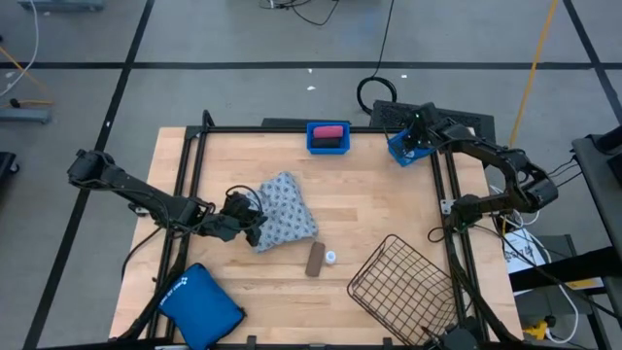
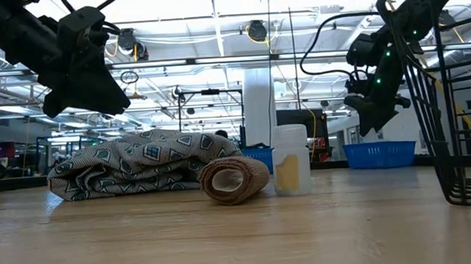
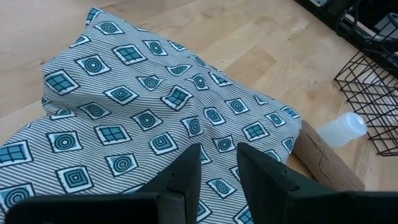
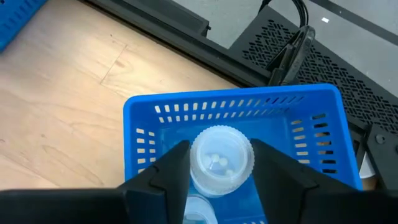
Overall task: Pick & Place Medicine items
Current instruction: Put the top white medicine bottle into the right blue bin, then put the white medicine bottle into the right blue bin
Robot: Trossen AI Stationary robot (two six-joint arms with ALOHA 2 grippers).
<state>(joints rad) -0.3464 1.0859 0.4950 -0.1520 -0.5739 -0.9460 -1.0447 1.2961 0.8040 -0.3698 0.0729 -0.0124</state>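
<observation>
Two grippers in my view. Right gripper point(image 4: 214, 165): fingers parted just wide enough to hold a white vial point(image 4: 221, 160) between them, pinched at its sides, poised over the blue basket point(image 4: 236, 109) at the table's far right corner; a second pale vial shows under it inside the basket, partly hidden. Left gripper point(image 3: 217, 168): fingers a narrow gap apart, nothing between them, tips hovering just above the grey-blue patterned soft pack point(image 1: 282, 209), which lies left of centre on the table point(image 1: 379, 194). Near the pack's right edge I log one brown oblong container point(image 1: 315, 259) lying on its side, and just to its right one small white vial with a white cap point(image 1: 331, 257). Further items: a second blue basket point(image 1: 328, 146) at the far edge, centre, holding a pink container point(image 1: 328, 130); a wire basket point(image 1: 403, 282), tilted, near right; a blue pouch point(image 1: 199, 303), near left.
</observation>
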